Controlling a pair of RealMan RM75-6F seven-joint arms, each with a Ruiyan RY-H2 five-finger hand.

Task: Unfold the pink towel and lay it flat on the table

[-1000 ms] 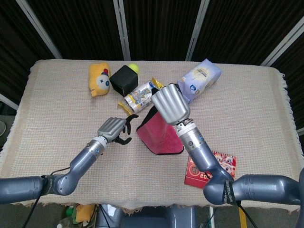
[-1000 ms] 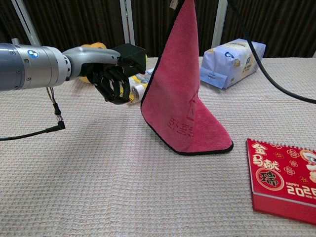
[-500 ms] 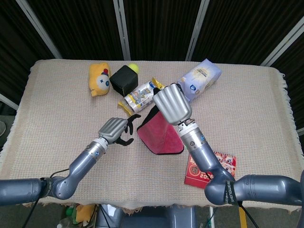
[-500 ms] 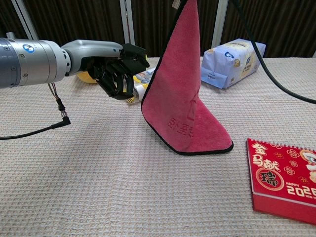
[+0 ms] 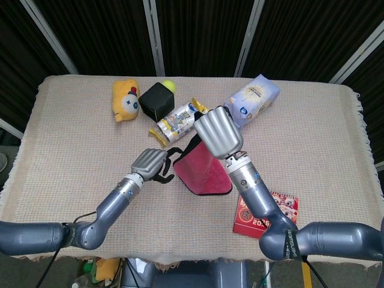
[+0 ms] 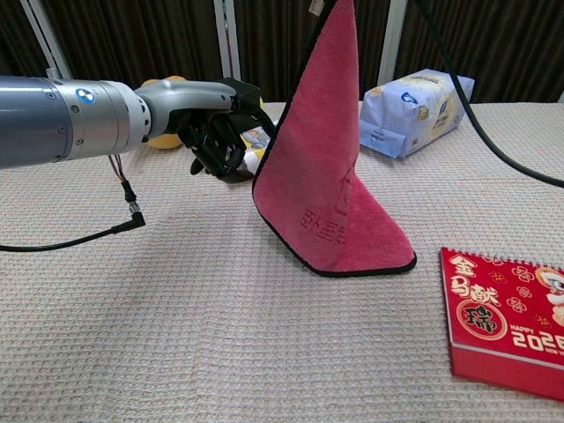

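Note:
The pink towel (image 5: 204, 173) hangs in a tall cone, its lower end resting on the tablecloth. My right hand (image 5: 218, 132) holds its top corner up high above the table. In the chest view the towel (image 6: 330, 176) runs up out of the frame and the right hand is out of sight there. My left hand (image 5: 150, 162) hovers low just left of the towel, dark fingers loosely curled and pointing at its left black-trimmed edge. The chest view shows this left hand (image 6: 218, 130) right beside that edge, with nothing in its grasp; I cannot tell whether it touches.
Behind the towel lie a snack packet (image 5: 175, 120), a black cube (image 5: 157, 101), a yellow-green ball (image 5: 169, 86), a yellow plush toy (image 5: 125, 99) and a white-blue bag (image 5: 255, 99). A red calendar (image 6: 507, 322) lies flat at the front right of the towel.
My left hand has moved right and slightly back, closing most of the gap to the towel's left edge. The right hand and the hanging towel have barely shifted.

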